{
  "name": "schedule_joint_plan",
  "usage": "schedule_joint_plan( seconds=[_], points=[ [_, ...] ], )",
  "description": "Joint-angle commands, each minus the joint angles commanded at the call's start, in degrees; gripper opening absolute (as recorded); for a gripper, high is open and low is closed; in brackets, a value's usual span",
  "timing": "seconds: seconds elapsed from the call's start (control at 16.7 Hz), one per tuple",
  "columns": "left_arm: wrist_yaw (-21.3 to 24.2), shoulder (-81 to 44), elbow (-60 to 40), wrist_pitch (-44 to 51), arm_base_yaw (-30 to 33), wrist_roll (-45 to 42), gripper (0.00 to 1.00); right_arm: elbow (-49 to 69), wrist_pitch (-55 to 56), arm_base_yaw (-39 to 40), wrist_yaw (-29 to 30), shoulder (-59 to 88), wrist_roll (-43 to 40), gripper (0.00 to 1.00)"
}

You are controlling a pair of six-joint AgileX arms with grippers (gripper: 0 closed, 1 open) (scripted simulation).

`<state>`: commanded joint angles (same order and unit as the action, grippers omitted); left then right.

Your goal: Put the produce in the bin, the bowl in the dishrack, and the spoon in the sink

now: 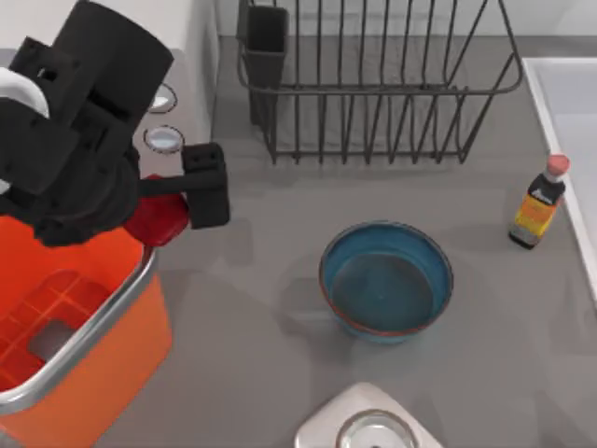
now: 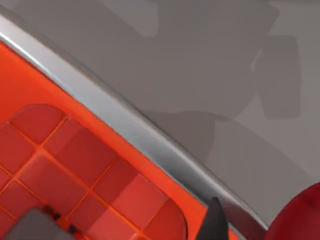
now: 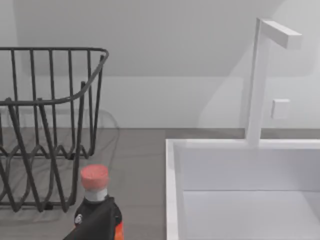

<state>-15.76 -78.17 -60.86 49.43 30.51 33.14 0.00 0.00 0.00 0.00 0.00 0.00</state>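
Observation:
My left gripper [image 1: 182, 207] is shut on the round red produce [image 1: 160, 224], holding it above the table just outside the far corner of the orange bin [image 1: 93, 327]. In the left wrist view the produce [image 2: 300, 215] hangs on the table side of the bin's silver rim [image 2: 125, 125], next to a dark fingertip [image 2: 212, 222]. The blue bowl [image 1: 387, 280] stands upright in the middle of the table. The wire dishrack [image 1: 373, 84] is at the back, the white sink [image 1: 569, 112] at the right edge. The spoon is out of view.
A small bottle with a pink cap [image 1: 538, 203] stands between the bowl and the sink, close to the sink's wall [image 3: 172, 190]. A pale panel with round knobs [image 1: 163, 140] sits at the back left. A pale grey object [image 1: 368, 425] lies at the front edge.

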Motion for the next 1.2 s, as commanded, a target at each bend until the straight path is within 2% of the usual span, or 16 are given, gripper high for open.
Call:
schedule_joint_plan(
  seconds=[0.72, 0.96, 1.2],
  points=[
    [10.9, 56.9, 44.4, -37.9, -22.8, -24.9, 1.00, 0.0, 0.0, 0.0, 0.0, 0.0, 0.0, 1.00],
    [14.2, 71.5, 55.4, -45.8, -27.9, -30.4, 1.00, 0.0, 0.0, 0.0, 0.0, 0.0, 0.0, 1.00],
    [15.7, 78.0, 60.7, -49.3, -30.4, -33.1, 1.00, 0.0, 0.0, 0.0, 0.0, 0.0, 0.0, 1.00]
  ],
)
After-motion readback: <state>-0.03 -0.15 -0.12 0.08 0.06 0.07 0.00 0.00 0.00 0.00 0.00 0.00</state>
